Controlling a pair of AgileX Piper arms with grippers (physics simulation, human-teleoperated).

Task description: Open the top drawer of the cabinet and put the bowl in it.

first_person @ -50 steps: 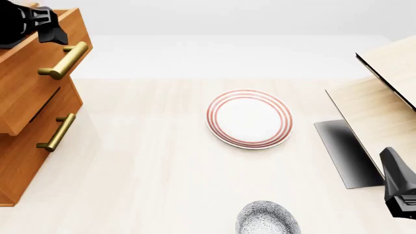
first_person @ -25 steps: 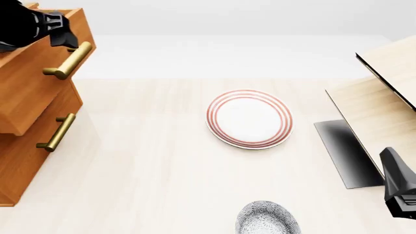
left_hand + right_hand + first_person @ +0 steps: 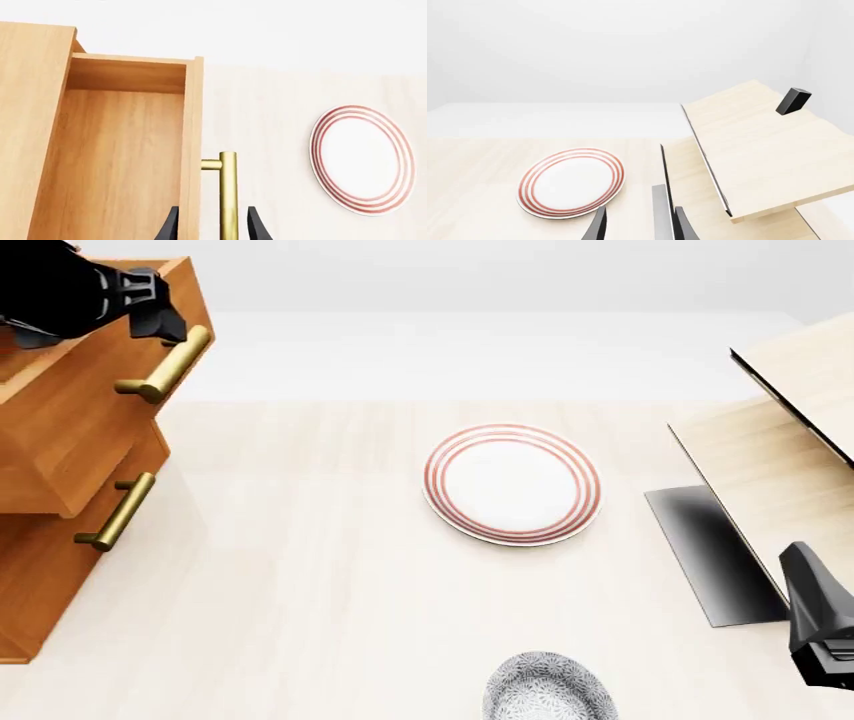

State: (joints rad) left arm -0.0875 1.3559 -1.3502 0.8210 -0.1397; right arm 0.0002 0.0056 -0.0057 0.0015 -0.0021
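Left hand [image 3: 158,312] pulls top drawer [image 3: 80,410] out, one finger hooked inside the drawer front.

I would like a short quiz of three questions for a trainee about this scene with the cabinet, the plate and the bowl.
1. True or false: the left gripper has its fingers on either side of the brass handle of the top drawer.
2. What lies inside the top drawer? A) the bowl B) the plate C) nothing visible
3. Which is nearer the camera in the front view, the bowl or the plate?

Key: 1 true; 2 C; 3 the bowl.
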